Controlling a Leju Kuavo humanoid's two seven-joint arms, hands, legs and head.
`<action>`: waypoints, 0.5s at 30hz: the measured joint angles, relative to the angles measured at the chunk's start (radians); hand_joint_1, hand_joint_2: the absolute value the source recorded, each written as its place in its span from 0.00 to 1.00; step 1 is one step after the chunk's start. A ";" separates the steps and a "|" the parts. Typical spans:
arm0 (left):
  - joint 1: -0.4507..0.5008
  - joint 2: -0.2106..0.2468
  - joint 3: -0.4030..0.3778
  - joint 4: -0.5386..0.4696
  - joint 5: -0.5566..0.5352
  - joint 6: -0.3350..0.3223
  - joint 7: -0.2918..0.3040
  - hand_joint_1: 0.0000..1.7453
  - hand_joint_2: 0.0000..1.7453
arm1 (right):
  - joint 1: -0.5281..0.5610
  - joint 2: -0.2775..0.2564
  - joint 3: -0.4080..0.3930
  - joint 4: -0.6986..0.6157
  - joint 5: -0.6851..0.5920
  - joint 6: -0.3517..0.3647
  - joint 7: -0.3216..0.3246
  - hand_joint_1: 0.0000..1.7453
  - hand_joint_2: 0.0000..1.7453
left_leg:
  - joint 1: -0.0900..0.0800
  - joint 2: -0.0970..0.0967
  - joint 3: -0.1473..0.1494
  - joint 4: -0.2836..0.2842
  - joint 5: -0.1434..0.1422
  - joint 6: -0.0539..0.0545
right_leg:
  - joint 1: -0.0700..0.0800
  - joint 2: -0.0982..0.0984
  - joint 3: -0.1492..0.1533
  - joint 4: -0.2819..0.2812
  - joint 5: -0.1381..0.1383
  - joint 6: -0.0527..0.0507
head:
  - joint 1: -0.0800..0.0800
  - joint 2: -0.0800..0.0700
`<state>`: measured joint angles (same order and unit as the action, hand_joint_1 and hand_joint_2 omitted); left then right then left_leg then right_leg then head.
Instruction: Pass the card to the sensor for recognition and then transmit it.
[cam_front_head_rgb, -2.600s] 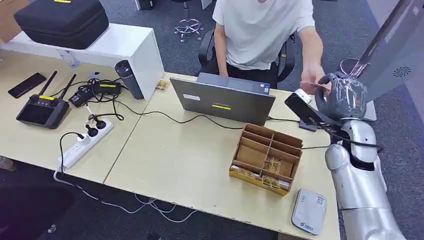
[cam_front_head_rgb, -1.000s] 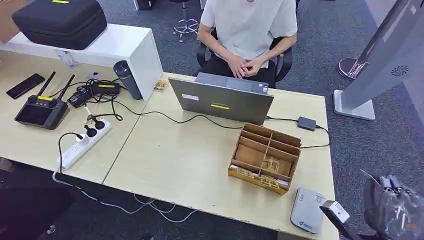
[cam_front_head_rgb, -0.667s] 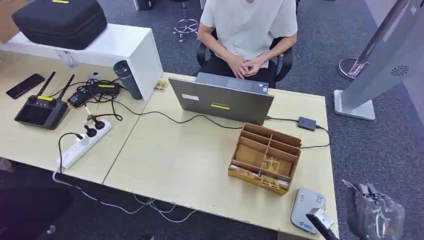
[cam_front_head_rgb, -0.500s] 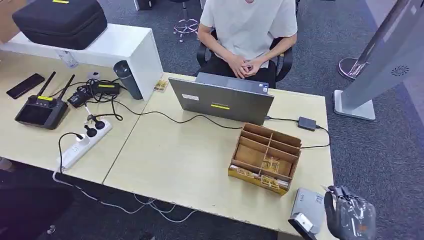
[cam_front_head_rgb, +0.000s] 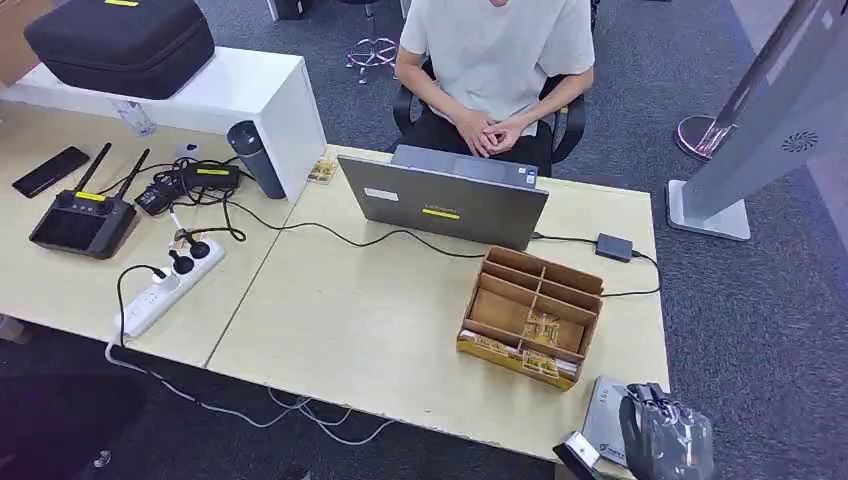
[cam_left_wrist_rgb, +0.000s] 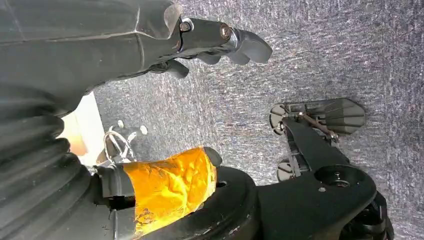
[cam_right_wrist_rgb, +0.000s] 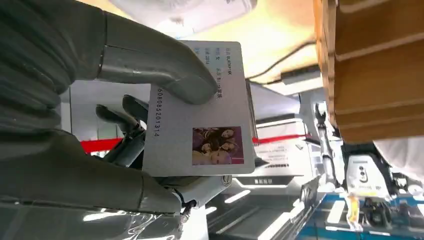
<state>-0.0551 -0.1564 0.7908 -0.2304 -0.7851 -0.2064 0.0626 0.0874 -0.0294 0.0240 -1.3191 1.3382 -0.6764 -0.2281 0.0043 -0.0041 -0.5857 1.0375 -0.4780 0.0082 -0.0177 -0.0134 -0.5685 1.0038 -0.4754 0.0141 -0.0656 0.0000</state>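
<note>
My right hand (cam_front_head_rgb: 668, 440), wrapped in clear film, hangs at the table's near right corner, over the near end of the grey card sensor (cam_front_head_rgb: 604, 414). In the right wrist view the thumb (cam_right_wrist_rgb: 150, 65) and fingers pinch a white card (cam_right_wrist_rgb: 200, 115) with printed text and a small photo. The sensor's pale body (cam_right_wrist_rgb: 185, 7) lies close beyond the card's edge. From the head view the hand hides the card. My left hand (cam_left_wrist_rgb: 215, 40) hangs over the grey carpet and holds nothing, its fingers apart from the orange-taped thumb (cam_left_wrist_rgb: 170, 187).
A wooden compartment box (cam_front_head_rgb: 532, 315) with small cards stands just beyond the sensor. A grey laptop (cam_front_head_rgb: 445, 205) and a seated person (cam_front_head_rgb: 495, 60) are at the far side of the table (cam_front_head_rgb: 380, 320). Cables, a power strip (cam_front_head_rgb: 165, 285) and a controller lie left.
My right hand came down from near the person's hand at the far right, then slid left along the table's near corner over the sensor. The person's hands went back to the lap.
</note>
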 joint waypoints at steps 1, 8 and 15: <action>0.000 0.000 0.000 0.000 0.000 0.000 0.000 0.00 1.00 | 0.000 0.000 0.000 0.000 0.000 0.000 0.000 1.00 1.00 | 0.000 0.000 0.000 0.000 0.000 0.000 | 0.000 0.000 0.000 0.000 0.000 0.000 | 0.000 0.000; 0.000 0.000 0.012 0.000 -0.013 -0.003 0.000 0.00 1.00 | -0.019 0.004 -0.002 0.077 0.048 -0.009 0.029 1.00 1.00 | 0.000 0.000 0.000 0.000 0.000 0.000 | 0.000 0.000 0.000 0.000 0.000 0.000 | 0.000 0.000; -0.001 0.003 0.016 0.000 -0.047 -0.010 0.000 0.00 1.00 | -0.075 0.019 -0.025 0.042 0.037 -0.010 -0.034 1.00 1.00 | 0.000 0.002 0.000 0.000 0.000 0.000 | 0.000 0.002 0.000 0.000 0.001 -0.001 | 0.000 0.000</action>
<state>-0.0558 -0.1538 0.8072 -0.2304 -0.8316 -0.2163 0.0626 0.0124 -0.0103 -0.0008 -1.2771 1.3749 -0.6863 -0.2625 0.0043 -0.0022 -0.5857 1.0375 -0.4778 0.0082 -0.0177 -0.0115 -0.5684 1.0043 -0.4742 0.0129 -0.0656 0.0000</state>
